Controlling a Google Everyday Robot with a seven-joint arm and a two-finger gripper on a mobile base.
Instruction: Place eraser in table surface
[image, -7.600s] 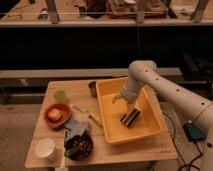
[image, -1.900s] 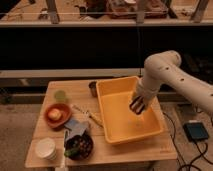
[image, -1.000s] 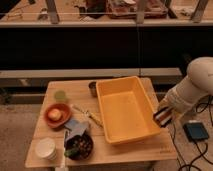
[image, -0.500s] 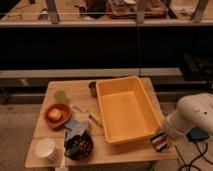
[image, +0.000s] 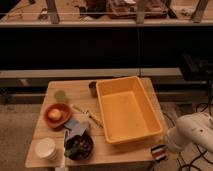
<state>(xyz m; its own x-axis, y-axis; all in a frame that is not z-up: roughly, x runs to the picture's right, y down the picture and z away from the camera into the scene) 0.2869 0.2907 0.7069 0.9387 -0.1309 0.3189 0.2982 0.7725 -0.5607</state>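
The eraser, a small dark block with pale stripes, is over the front right corner of the table surface, just past the yellow bin's near right corner, low down. My gripper is at the end of the white arm, which reaches in from the lower right. It is shut on the eraser. I cannot tell whether the eraser touches the wood.
A big yellow bin fills the table's right half. To its left stand a dark cup, a green lid, an orange bowl, a grey-blue cloth, a dark bowl and a white cup.
The arm lifted the eraser out of the yellow bin, swung it right and down past the bin's right wall, and lowered it towards the table's front right corner.
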